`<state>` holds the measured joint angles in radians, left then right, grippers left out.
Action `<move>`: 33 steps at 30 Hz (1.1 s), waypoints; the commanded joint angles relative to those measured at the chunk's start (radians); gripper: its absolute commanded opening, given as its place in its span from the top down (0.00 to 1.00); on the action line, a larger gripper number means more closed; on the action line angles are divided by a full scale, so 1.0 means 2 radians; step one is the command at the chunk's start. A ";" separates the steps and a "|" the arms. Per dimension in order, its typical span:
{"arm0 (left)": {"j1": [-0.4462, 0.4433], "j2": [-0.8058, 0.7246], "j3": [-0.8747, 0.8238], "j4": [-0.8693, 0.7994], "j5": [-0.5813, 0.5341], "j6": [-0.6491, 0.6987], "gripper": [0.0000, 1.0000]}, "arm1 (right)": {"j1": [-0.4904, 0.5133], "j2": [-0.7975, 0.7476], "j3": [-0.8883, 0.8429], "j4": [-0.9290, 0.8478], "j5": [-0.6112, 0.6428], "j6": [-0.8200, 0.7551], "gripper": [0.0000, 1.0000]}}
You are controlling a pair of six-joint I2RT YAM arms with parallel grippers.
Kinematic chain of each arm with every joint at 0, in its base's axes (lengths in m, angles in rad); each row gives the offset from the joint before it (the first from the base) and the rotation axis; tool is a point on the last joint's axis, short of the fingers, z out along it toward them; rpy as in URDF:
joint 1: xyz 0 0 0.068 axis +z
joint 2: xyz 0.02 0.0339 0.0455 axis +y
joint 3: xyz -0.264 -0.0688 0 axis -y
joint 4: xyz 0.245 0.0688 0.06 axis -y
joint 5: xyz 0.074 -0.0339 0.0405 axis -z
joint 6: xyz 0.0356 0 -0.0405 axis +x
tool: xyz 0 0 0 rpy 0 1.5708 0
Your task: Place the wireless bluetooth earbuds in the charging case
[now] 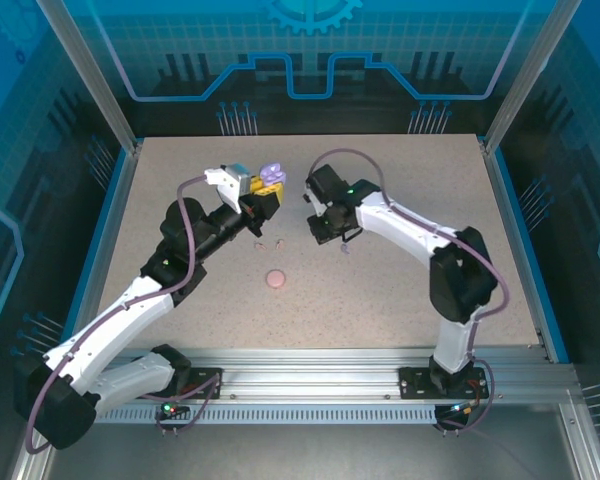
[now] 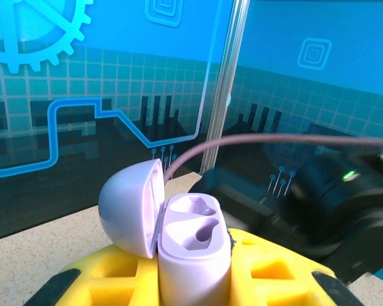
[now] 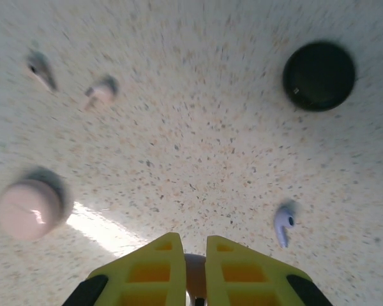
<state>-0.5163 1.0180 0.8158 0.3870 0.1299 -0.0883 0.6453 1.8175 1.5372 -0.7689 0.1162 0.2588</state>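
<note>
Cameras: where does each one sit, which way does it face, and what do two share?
Top external: above, behind the bases, looking down at the table; both arms show.
Left wrist: on the left arm, facing the enclosure wall over the left hand gripping the open lavender case.
Right wrist: looks down at the table past the right hand; pink case at left.
Shared: top external and right wrist both show the pink case.
</note>
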 commanded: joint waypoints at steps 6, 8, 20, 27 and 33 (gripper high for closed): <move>-0.016 0.016 -0.057 0.108 -0.015 0.056 1.00 | -0.018 -0.115 0.024 -0.010 0.010 0.013 0.89; -0.022 0.026 -0.069 0.137 -0.012 0.073 1.00 | -0.018 -0.131 0.041 -0.017 0.016 0.009 0.89; -0.061 0.078 -0.088 0.215 -0.032 0.163 1.00 | -0.012 -0.214 0.105 0.002 0.017 0.004 0.89; -0.072 0.104 -0.069 0.228 -0.047 0.168 1.00 | 0.022 -0.252 0.070 0.067 0.009 0.001 0.88; -0.077 0.118 -0.052 0.226 -0.049 0.152 1.00 | 0.061 -0.274 0.013 0.141 0.015 -0.008 0.88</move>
<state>-0.6609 1.2465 0.6643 0.7914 0.0475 0.2169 0.7341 1.2873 1.6073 -0.5980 0.1493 0.2649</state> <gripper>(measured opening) 0.222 0.127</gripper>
